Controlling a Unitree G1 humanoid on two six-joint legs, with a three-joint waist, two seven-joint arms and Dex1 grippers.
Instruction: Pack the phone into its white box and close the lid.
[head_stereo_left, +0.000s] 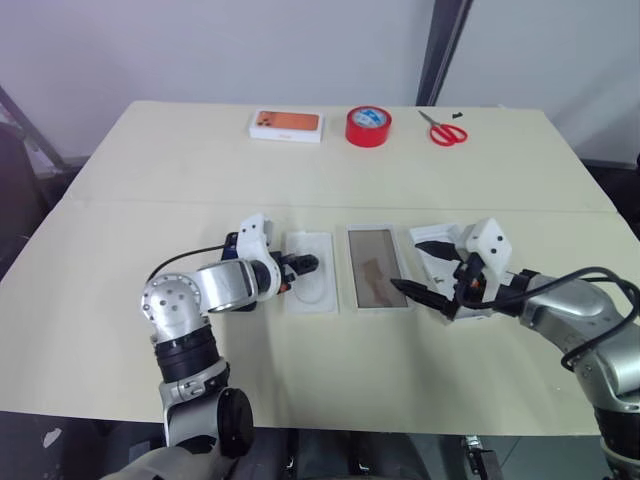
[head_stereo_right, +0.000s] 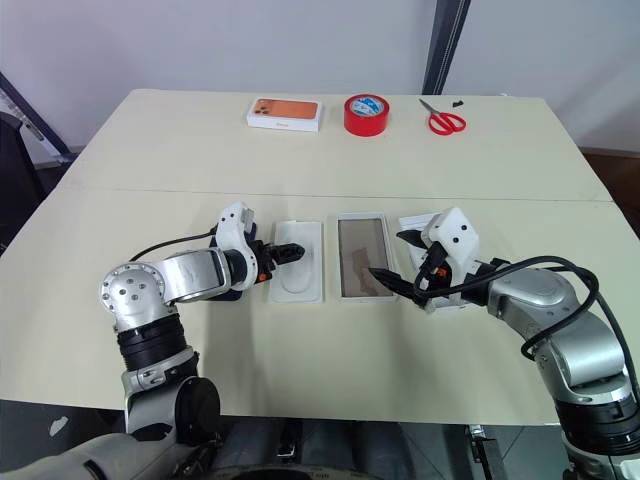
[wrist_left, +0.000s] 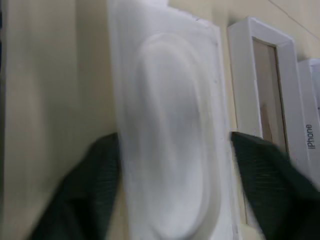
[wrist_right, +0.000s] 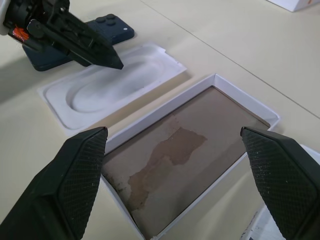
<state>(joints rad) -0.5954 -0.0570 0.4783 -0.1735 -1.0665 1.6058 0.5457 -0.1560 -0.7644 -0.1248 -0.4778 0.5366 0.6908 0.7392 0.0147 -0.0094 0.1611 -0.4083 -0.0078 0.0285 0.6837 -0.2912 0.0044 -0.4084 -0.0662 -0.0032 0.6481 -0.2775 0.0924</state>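
Hovering over the white insert (head_stereo_left: 309, 285) with my left pincer (head_stereo_left: 303, 265), I am keeping its two black fingers (wrist_left: 90, 185) parted, one on each long side of the insert, as the left wrist view is showing; whether the pads are touching the insert's edges I cannot tell. The insert, with its rounded oval recess, is lying flat on the tabletop (head_stereo_left: 200, 170).

The phone (wrist_right: 107, 30) is lying on the tabletop just beside the insert on its far side from the box, partly hidden under my left wrist, with its camera cluster facing up. It is behind my left pincer rather than between its fingers.

The white box (head_stereo_left: 377, 268) is lying open just right of the insert, brownish-grey floor up, with nothing in it. My right pincer (head_stereo_left: 428, 272) is hanging spread wide and holding nothing, its fingertips (wrist_right: 82, 165) over the box's right-hand edge. The lid (head_stereo_left: 438, 262) is lying just right of the box, largely under my right pincer.

Along the far edge of the tabletop, well apart from both pincers, a white box with an orange picture (head_stereo_left: 286, 125), a red tape roll (head_stereo_left: 368, 126) and red-handled scissors (head_stereo_left: 444, 129) are sitting in a row.
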